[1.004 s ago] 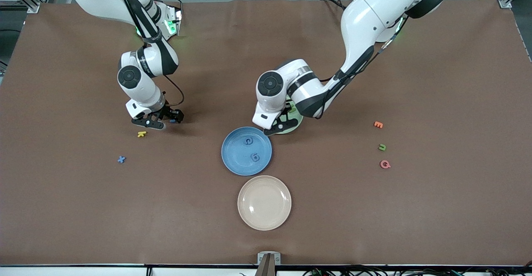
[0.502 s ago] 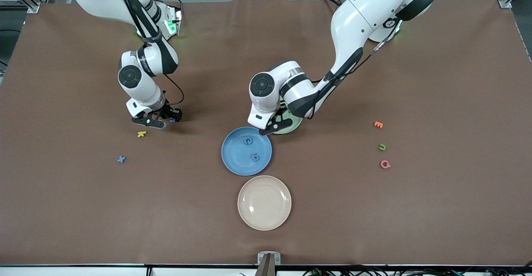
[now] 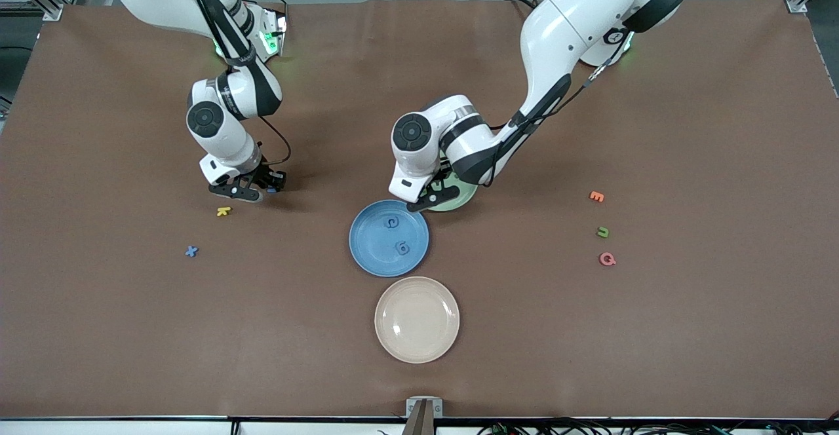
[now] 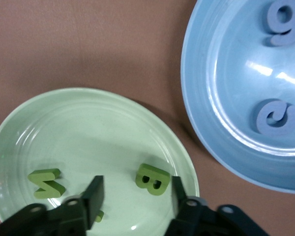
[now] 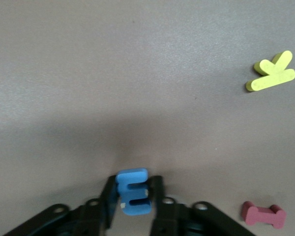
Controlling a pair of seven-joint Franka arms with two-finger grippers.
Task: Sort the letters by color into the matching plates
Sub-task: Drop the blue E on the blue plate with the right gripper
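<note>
My left gripper (image 3: pixel 432 198) hangs open low over the pale green plate (image 3: pixel 463 199). A green letter B (image 4: pixel 152 179) lies loose in that plate (image 4: pixel 88 132) between the fingers, and another green letter (image 4: pixel 46 182) lies beside it. The blue plate (image 3: pixel 373 251) lies near the green one and holds two blue letters (image 3: pixel 392 223) (image 3: pixel 402 247). My right gripper (image 3: pixel 255 189) is down at the table toward the right arm's end, shut on a blue letter E (image 5: pixel 132 189). A blue X (image 3: pixel 191 251) and a green letter (image 3: pixel 602 232) lie loose on the table.
A cream plate (image 3: pixel 417 319) sits nearer the front camera than the blue plate. A yellow letter (image 3: pixel 223 211) lies close by my right gripper, with a dark red piece (image 5: pixel 264 215) beside it. Orange (image 3: pixel 596 196) and pink (image 3: pixel 607 259) letters flank the loose green one.
My left gripper has opened over the green plate and let go of the green B. My right gripper has closed on the blue E. The left arm shifted slightly toward the right arm's end.
</note>
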